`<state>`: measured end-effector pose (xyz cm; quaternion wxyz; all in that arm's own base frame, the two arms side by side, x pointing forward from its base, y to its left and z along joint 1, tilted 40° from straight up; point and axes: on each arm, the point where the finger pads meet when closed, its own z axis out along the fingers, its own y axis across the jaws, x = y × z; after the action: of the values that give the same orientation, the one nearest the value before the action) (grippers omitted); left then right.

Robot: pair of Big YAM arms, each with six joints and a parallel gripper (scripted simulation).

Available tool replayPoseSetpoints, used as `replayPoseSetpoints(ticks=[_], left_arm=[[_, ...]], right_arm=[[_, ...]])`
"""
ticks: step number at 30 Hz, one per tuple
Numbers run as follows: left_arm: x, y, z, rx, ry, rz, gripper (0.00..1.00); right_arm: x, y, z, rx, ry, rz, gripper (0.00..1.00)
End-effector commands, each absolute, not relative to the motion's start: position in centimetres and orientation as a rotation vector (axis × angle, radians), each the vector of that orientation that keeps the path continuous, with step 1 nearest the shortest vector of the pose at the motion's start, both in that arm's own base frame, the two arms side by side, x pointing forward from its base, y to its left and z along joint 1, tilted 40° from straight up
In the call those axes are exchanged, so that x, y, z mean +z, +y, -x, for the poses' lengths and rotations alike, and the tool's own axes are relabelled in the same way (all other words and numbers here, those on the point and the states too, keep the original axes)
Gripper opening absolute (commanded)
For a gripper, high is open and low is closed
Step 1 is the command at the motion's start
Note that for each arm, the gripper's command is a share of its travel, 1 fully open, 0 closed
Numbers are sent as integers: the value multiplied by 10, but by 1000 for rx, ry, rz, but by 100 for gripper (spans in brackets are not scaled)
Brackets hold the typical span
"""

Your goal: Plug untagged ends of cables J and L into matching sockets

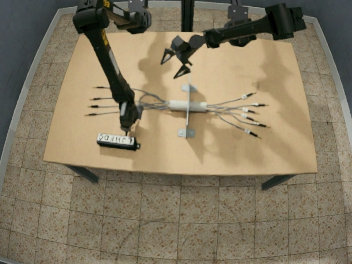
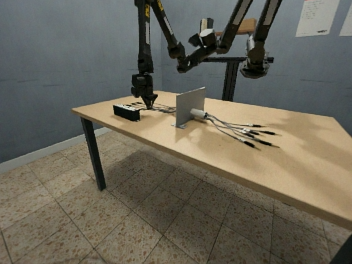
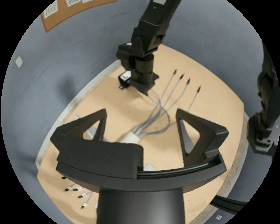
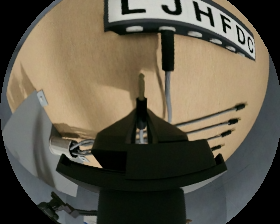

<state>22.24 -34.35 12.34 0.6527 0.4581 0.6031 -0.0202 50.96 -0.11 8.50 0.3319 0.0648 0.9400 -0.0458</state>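
Note:
The black junction box [image 1: 117, 141] lies near the table's front left, and its white label reads L J H F D C in the right wrist view [image 4: 181, 16]. One cable plug [image 4: 168, 50] sits in the socket under J. My right gripper [image 1: 126, 128] hangs just behind the box, shut on another cable plug whose metal pin [image 4: 140, 85] points at the box between L and J, short of the sockets. Several untagged ends [image 1: 95, 102] lie on the table at the left. Tagged ends [image 1: 250, 114] fan out on the right. My left gripper [image 1: 176, 62] is open and empty, high above the table's back.
The white conduit [image 1: 187, 106] crosses a grey upright bracket plate [image 2: 189, 107] at the table's middle. Cables bunch between the conduit and my right gripper. Both arm bases stand at the table's back edge.

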Motion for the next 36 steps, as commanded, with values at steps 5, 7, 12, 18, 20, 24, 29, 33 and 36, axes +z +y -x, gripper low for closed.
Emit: replayPoseSetpoints(ticks=[5, 7, 12, 18, 20, 24, 29, 33, 36], left_arm=[[125, -345, -221, -52, 1366, -1037, 100], [125, -345, -221, -52, 1366, -1037, 100], [125, -345, -221, -52, 1366, -1037, 100], [125, -345, -221, -52, 1366, -1037, 100], [125, -345, -221, -52, 1366, -1037, 100], [125, -345, -221, -52, 1366, -1037, 100], [125, -345, -221, -52, 1366, -1037, 100], [125, -345, -221, -52, 1366, -1037, 100], [125, -345, -221, -52, 1366, -1037, 100]], right_arm=[[99, -3, -522, -120, 2442, -164, 5], [98, -4, -523, -119, 2442, -166, 5], [97, -3, -524, -125, 2451, -143, 5], [106, -6, -532, -161, 2450, -59, 5], [105, -4, -535, -165, 2456, -37, 5], [112, -6, -544, -164, 2447, -53, 5], [123, -4, -545, -159, 2422, -49, 5], [123, -4, -545, -159, 2422, -49, 5], [118, -4, -542, -148, 2426, -78, 5]])
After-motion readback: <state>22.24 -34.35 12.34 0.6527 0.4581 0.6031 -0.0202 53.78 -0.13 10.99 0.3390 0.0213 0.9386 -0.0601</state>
